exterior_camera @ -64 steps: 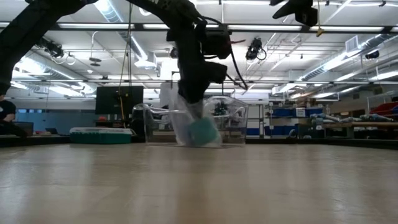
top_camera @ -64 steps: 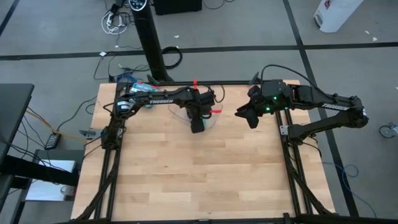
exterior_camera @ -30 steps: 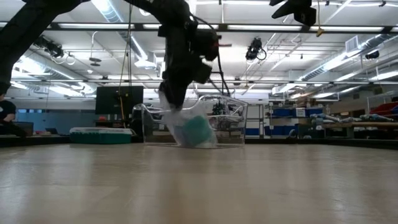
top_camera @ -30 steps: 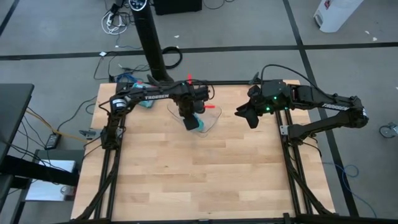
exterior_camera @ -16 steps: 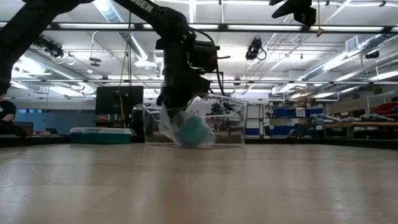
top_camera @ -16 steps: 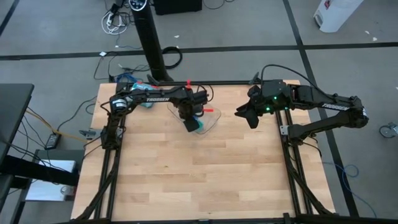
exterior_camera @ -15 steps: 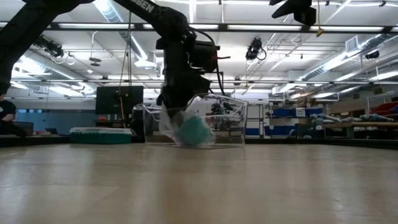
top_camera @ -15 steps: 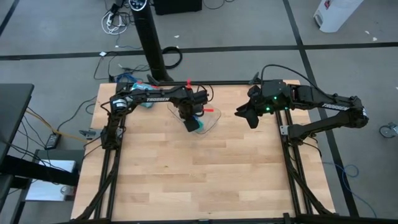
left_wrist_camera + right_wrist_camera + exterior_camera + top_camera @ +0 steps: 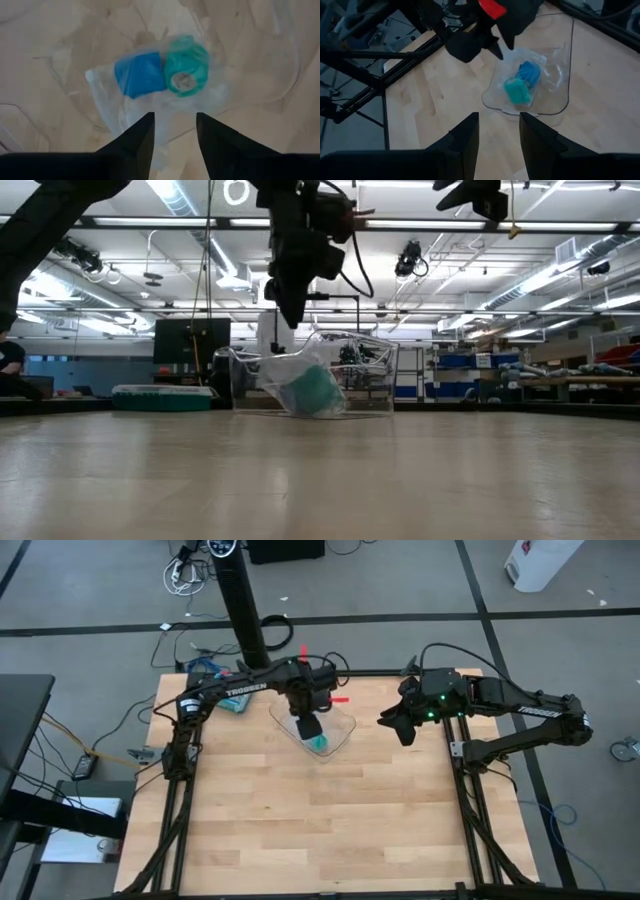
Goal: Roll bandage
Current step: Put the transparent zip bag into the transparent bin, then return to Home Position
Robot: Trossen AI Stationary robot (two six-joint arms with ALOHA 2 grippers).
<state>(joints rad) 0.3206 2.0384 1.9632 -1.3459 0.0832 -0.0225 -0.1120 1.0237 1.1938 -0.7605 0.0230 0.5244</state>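
Observation:
The bandage is a small blue roll (image 9: 140, 75) lying beside a teal-green roll (image 9: 186, 70) inside a clear plastic bag (image 9: 105, 95). The bag rests in a clear tray (image 9: 346, 726) at the table's far middle. My left gripper (image 9: 174, 132) hangs open straight above the bag, pointing down, and stands clear of it in the low view (image 9: 290, 310). From the right wrist view the blue roll (image 9: 529, 71) and the teal roll (image 9: 516, 91) show under the left gripper (image 9: 470, 45). My right gripper (image 9: 497, 132) waits open, high above the table's far right (image 9: 392, 726).
A green-and-white box (image 9: 160, 397) lies at the far left (image 9: 232, 705), behind the left arm. The wooden tabletop (image 9: 320, 820) stretches bare from the tray toward the near edge. Black frame rails run along both table sides.
My left gripper has gone up from the bag, still pointing down, and now hangs clear above it. The bag with its two rolls, tipped up on one side half a second ago, has settled back flat in the tray.

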